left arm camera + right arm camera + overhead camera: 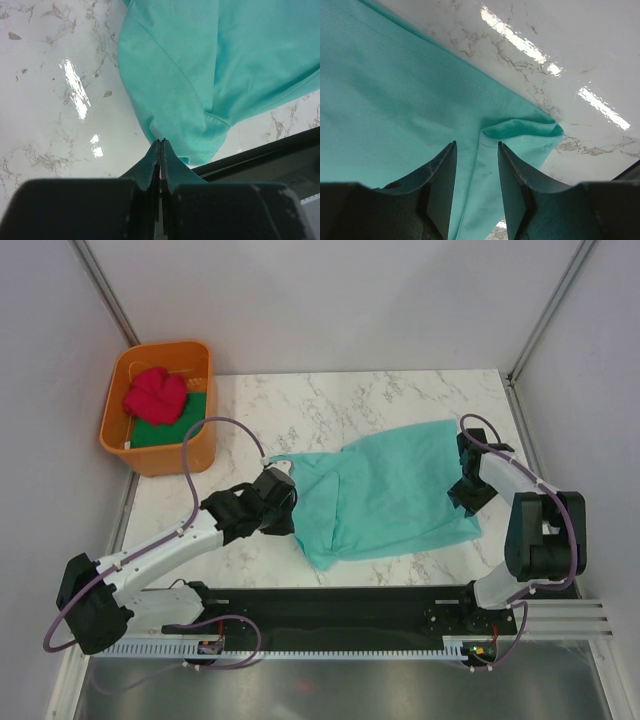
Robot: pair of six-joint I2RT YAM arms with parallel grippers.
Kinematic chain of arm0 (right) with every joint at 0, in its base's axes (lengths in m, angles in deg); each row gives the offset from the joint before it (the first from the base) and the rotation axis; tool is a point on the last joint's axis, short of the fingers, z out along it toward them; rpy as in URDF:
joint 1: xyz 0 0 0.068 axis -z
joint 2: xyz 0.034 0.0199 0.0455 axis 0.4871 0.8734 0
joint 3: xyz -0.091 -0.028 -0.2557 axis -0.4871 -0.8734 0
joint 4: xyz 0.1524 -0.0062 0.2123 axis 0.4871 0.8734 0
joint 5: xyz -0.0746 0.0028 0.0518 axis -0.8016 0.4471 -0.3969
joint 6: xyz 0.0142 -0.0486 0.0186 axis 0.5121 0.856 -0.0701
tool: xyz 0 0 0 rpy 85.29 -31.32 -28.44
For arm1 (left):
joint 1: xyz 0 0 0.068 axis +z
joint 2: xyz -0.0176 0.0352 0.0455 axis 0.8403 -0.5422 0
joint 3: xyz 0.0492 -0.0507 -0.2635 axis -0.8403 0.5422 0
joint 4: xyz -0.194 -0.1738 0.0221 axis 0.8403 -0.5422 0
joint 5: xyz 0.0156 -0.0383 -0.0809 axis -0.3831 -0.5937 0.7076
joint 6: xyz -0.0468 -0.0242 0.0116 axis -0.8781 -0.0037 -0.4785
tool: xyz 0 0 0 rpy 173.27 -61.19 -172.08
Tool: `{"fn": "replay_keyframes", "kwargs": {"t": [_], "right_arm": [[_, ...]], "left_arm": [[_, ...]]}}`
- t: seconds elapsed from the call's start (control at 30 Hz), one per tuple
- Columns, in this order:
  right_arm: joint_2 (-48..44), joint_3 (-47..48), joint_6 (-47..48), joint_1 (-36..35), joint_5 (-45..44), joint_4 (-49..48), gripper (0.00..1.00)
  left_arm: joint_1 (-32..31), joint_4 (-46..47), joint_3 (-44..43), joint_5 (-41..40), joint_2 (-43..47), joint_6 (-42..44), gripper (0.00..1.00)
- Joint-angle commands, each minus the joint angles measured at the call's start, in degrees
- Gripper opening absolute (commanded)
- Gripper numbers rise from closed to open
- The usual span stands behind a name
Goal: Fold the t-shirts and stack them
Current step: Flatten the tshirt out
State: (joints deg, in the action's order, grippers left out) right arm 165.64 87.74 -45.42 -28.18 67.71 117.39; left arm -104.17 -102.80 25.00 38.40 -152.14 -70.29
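Left wrist — soft teal t-shirt, creased.

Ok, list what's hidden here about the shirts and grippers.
Top view: the dark green t-shirt lies partly under the red t-shirt in the orange tub; folded or not, unclear.
Right wrist view: whether the open right gripper touches the teal t-shirt, unclear.
Top view: its fingertips show past its own wrist.
Left wrist view: frame edges cut off the shirt beyond the left gripper's pinch.
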Motion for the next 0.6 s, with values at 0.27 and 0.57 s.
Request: {"fn": "replay_keyframes", "kwargs": {"t": [0.27,0.57], "right_arm": [[3.1,1.4,-2.5,-0.5,-3.6,3.8,0.46],[3.8,-0.7,-2.8,-0.5,-3.9,0.0,0.41]], "left_arm": [[-0.2,0.6,1.1,-1.1,2.1,-1.3,0.02],[-0.3,0.7,1.2,-1.2,1.9,-2.1,0.02]]}}
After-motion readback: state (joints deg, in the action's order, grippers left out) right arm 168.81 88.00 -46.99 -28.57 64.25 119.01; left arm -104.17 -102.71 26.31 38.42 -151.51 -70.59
